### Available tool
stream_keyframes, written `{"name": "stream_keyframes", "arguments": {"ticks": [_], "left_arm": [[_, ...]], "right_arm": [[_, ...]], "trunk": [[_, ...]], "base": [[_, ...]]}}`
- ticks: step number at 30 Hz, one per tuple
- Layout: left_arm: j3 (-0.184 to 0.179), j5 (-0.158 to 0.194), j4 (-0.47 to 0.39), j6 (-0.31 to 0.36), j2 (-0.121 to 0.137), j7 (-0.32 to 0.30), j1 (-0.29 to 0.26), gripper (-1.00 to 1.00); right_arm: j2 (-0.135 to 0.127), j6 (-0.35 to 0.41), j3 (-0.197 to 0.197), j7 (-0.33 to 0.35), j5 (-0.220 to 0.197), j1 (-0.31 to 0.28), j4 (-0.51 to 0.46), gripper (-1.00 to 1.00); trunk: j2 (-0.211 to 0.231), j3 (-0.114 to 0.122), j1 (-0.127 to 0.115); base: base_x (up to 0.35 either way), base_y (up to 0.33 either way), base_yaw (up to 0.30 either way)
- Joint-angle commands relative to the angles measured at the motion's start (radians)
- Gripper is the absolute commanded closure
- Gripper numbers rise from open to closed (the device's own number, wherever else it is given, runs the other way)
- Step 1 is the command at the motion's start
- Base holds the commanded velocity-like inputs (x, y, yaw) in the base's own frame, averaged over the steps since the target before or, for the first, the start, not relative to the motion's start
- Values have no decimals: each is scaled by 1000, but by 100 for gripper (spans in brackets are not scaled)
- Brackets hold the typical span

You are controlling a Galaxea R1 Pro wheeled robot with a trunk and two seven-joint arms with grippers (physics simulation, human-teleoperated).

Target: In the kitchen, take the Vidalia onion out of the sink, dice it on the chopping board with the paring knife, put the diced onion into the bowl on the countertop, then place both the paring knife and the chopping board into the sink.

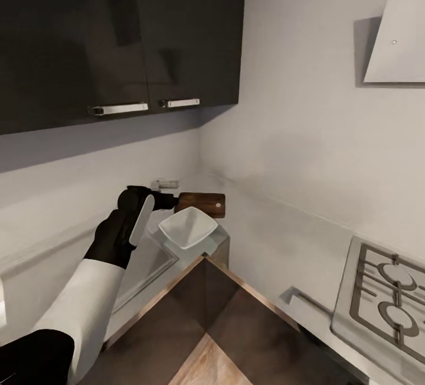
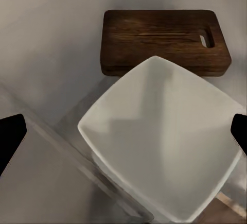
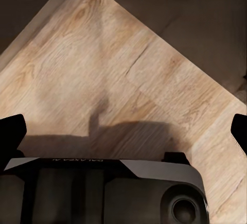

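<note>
l gripper [image 2: 123, 131] open above bowl [image 2: 164, 141], no labels.

Dark glossy wall cabinets [image 1: 118, 36] fill the upper left of the head view, with two horizontal brushed-metal handles [image 1: 121, 108] along their lower edge. A slanted pale grey extractor hood [image 1: 396, 33] hangs at upper right. A steel hob with grey pan grates [image 1: 386, 302] lies at lower right.

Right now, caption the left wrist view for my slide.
Open left gripper hovers over the white bowl, the chopping board lying just beyond on the grey countertop.
</note>
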Motion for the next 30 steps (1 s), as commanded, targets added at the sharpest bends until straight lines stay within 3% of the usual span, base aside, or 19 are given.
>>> {"name": "stream_keyframes", "arguments": {"ticks": [1,16,30], "left_arm": [[-1,10,0,3,0,10,-1,-100],[2,10,90,0,2,10,-1,-100],[59,10,116,0,0,8,0,-100]], "right_arm": [[0,-3,-1,-2,1,-1,1,-100],[0,-3,-1,-2,1,-1,1,-100],[-1,-3,-1,-2,1,-1,1,-100]], "trunk": [[-2,-2,1],[-2,-2,1],[-2,-2,1]], "base": [[325,0,0],[71,0,0],[0,0,0]]}}
